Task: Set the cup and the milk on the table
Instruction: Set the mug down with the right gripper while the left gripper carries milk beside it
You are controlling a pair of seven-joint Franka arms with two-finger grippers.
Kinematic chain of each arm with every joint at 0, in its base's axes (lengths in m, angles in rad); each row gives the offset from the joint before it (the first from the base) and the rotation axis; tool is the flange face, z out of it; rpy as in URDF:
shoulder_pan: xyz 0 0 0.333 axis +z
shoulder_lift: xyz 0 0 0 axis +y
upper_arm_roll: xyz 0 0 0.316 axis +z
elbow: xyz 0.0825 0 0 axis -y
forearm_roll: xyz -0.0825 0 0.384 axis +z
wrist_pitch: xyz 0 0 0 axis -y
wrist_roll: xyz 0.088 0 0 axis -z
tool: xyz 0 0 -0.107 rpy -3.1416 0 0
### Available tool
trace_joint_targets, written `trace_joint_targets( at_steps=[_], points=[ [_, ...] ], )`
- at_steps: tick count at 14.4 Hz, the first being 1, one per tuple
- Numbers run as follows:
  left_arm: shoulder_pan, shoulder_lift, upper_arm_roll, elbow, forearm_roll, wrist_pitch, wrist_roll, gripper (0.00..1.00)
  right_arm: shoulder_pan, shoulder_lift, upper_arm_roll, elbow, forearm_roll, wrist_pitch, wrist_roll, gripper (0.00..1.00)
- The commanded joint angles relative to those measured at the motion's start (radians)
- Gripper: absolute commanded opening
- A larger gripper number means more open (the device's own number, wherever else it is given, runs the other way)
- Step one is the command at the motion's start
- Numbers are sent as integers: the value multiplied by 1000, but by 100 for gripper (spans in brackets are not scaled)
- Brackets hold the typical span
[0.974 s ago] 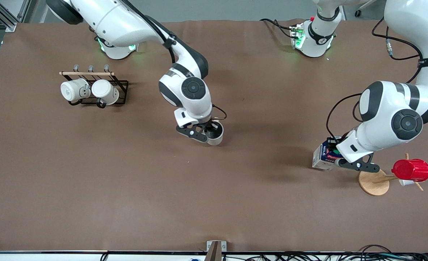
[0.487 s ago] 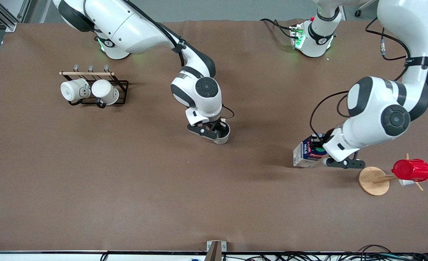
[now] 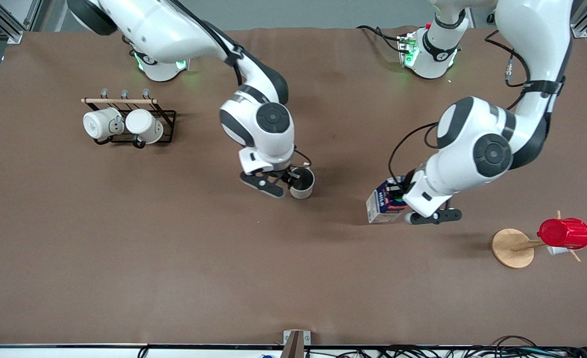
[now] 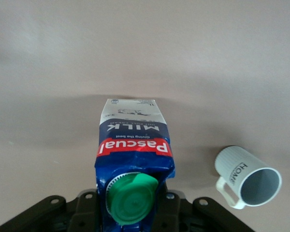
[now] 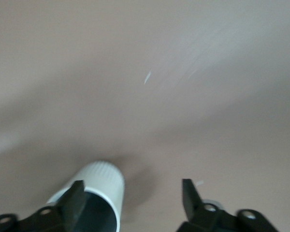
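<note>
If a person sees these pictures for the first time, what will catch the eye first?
Most striking is the milk, blue with a green cap, held by the left gripper over the middle of the table. Toward the right arm's end, the cup stands under the open right gripper. The red ribbed cup also stands out.

The milk [image 4: 134, 164] reads "Pascual MILK"; the cup [image 4: 248, 175] "HOME".

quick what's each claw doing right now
Left claw: shut on the milk, over the table.
Right claw: open, beside the cup.
</note>
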Motion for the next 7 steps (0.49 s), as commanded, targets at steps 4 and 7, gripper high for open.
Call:
trace_joint_targets(
  at_steps=[4,7],
  points=[
    [-100,53,-1,31,-11,57,-145,38,-321,-375,13,-81,40,-211,-416,100],
    [-145,70,1,33,-2,85,-202,38,-387,-487,-100,-79,144,-312,-661,100]
  ],
)
